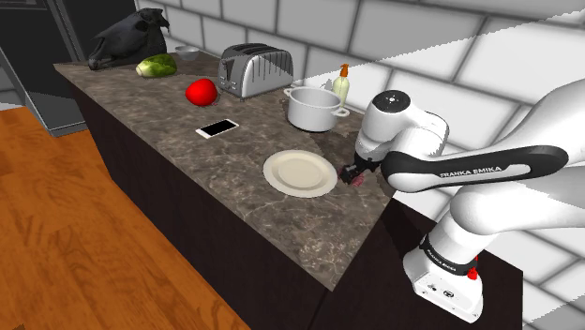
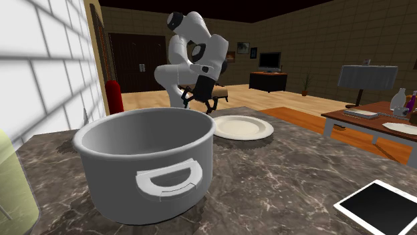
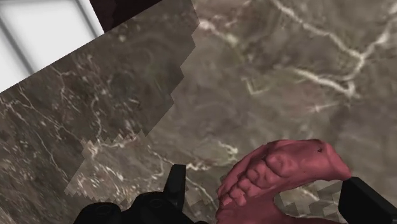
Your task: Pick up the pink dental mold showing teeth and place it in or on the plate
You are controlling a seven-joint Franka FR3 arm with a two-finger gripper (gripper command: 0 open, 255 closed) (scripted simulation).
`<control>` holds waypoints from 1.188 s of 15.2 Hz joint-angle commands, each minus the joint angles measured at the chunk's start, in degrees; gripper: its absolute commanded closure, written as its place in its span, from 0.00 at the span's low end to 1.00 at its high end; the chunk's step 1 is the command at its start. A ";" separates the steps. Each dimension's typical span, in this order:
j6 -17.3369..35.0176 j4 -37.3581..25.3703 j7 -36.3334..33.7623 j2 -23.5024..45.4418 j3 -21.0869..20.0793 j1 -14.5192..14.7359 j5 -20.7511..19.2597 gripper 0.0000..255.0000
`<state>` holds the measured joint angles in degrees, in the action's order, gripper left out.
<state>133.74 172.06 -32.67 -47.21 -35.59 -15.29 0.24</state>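
Observation:
The pink dental mold [image 3: 280,172], its teeth showing, lies on the marbled countertop [image 3: 267,70]. My gripper [image 3: 267,200] is open and low over it. One black finger [image 3: 177,186] stands clear of the mold on one side, and the other finger [image 3: 364,202] is just past its far end. In the shoulder view the gripper [image 1: 356,171] hangs at the counter's right corner over the mold [image 1: 352,175], just right of the cream plate [image 1: 300,173]. The second exterior view shows the gripper [image 2: 200,95] behind and left of the plate [image 2: 244,127].
A grey pot [image 1: 312,108] stands behind the plate, with a pale bottle [image 1: 342,84] by the wall. Further left are a phone [image 1: 217,127], a red fruit [image 1: 201,92] and a toaster [image 1: 248,68]. The counter's edge runs close to the gripper.

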 commanded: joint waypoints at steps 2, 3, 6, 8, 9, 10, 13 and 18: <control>0.04 0.02 0.00 0.01 0.00 -0.01 -0.01 0.00; 0.04 0.02 0.00 0.01 0.00 -0.01 -0.01 1.00; 0.05 0.03 0.00 0.01 0.00 -0.01 -0.01 1.00; 0.03 0.03 0.00 -0.01 0.00 0.01 0.00 1.00; 0.04 0.03 0.00 0.00 0.00 0.00 0.00 1.00; 0.05 0.04 0.00 0.00 0.00 -0.01 0.00 1.00; -1.05 -0.37 0.45 -0.72 0.50 0.22 0.00 1.00; -6.19 -2.59 2.49 -3.87 2.73 0.94 -0.20 1.00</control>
<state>128.64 169.97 -30.63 -50.52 -33.33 -14.41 0.13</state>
